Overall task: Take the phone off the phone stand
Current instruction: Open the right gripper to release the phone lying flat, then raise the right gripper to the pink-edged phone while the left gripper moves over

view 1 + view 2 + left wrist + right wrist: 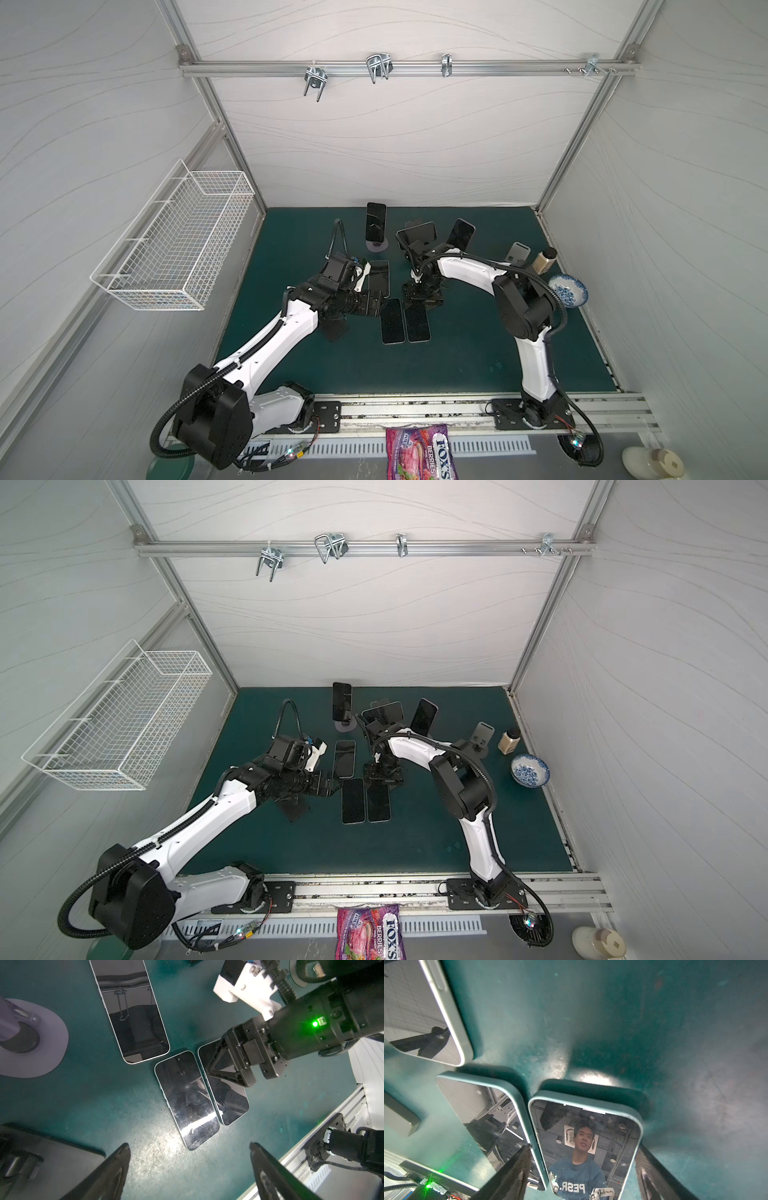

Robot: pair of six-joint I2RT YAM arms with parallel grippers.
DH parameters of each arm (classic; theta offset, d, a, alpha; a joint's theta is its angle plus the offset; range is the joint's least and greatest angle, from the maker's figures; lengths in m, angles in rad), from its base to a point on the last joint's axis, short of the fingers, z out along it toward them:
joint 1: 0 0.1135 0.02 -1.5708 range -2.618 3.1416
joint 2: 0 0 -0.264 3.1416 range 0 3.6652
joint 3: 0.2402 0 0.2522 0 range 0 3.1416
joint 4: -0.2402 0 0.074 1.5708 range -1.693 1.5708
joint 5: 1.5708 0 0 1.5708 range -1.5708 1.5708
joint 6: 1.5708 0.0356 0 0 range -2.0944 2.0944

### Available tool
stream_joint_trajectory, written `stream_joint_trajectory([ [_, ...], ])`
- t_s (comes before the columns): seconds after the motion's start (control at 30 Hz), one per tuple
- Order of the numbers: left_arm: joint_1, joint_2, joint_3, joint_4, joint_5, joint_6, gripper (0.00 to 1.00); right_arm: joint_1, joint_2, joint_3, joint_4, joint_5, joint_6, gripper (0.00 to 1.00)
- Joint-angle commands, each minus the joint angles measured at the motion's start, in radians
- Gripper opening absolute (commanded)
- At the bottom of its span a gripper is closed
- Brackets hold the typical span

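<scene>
Right end effector (583, 1147) is set over the far end of a phone (417, 324) laid flat on the tabletop (478, 353), long axis front-to-back, fingers (519, 1163) straddling its long edges; gripped or cleared cannot be told. A second flat phone (392, 321) is seen just beside it. Left end effector (189, 1144) is held wide, empty. Stand-mounted landscape phone (420, 233) and tilted phone (461, 235) are seen further back, judged nearer the right arm.
</scene>
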Motion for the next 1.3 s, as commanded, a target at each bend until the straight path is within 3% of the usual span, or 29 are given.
stream_joint_trajectory([
  [0.0, 0.004, -0.007, 0.033, 0.015, -0.025, 0.011, 0.91, -0.005, -0.064, 0.03, -0.048, 0.02, 0.002, 0.8],
  [0.33, 0.004, 0.031, 0.056, 0.022, -0.04, 0.013, 0.91, -0.039, -0.243, 0.028, -0.104, 0.11, -0.052, 0.8],
  [0.67, -0.002, 0.151, 0.23, 0.072, -0.006, -0.004, 0.91, -0.049, -0.403, 0.014, -0.082, 0.442, -0.065, 0.83],
  [1.0, -0.034, 0.277, 0.425, 0.153, -0.004, 0.004, 0.93, -0.088, -0.479, -0.056, 0.092, 0.624, -0.135, 0.88],
  [1.27, -0.059, 0.328, 0.502, 0.189, -0.016, 0.125, 0.98, -0.111, -0.476, -0.044, 0.134, 0.751, -0.117, 0.96],
])
